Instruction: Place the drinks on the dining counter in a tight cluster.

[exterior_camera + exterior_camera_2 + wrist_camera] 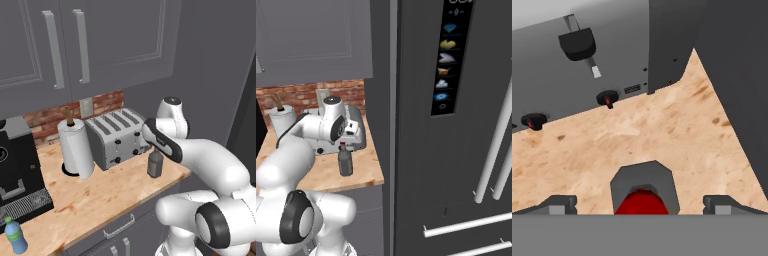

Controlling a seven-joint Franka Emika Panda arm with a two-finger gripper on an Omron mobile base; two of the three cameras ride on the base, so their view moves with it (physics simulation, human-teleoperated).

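Right now the dark bottle with red cap (155, 164) stands upright on the wood bench (100, 200), centre-right of the left base view, just in front of the toaster (116, 137) and near the bench's right end. In the right base view the same bottle (345, 161) sits left of centre, close to the bench's front edge, with the tall dark fridge (456, 125) taking the right half of the frame.

Gripper (640, 204) hangs directly above it, looking straight down. In the hand view the red cap and grey shoulder (643, 192) sit bottom centre, between the two fingers (559, 205), which stand spread fully wide, one at lower left, one at lower right, holding nothing. Clear gap on both sides of the bottle.

Key relation: the bottle lies straight ahead of the fingers along the approach line, its long axis vertical and in line with the hand. My read: a straight descent followed by a close would do; no sideways correction looks needed. Toaster front with its knobs (607, 97) fills the upper left of the hand view, so the clearance there is the thing to watch.

Slim blue bottle (15, 236) stands at lower left of the left base view, beside the coffee machine (20, 170). Paper towel roll (75, 147) stands left of the toaster.
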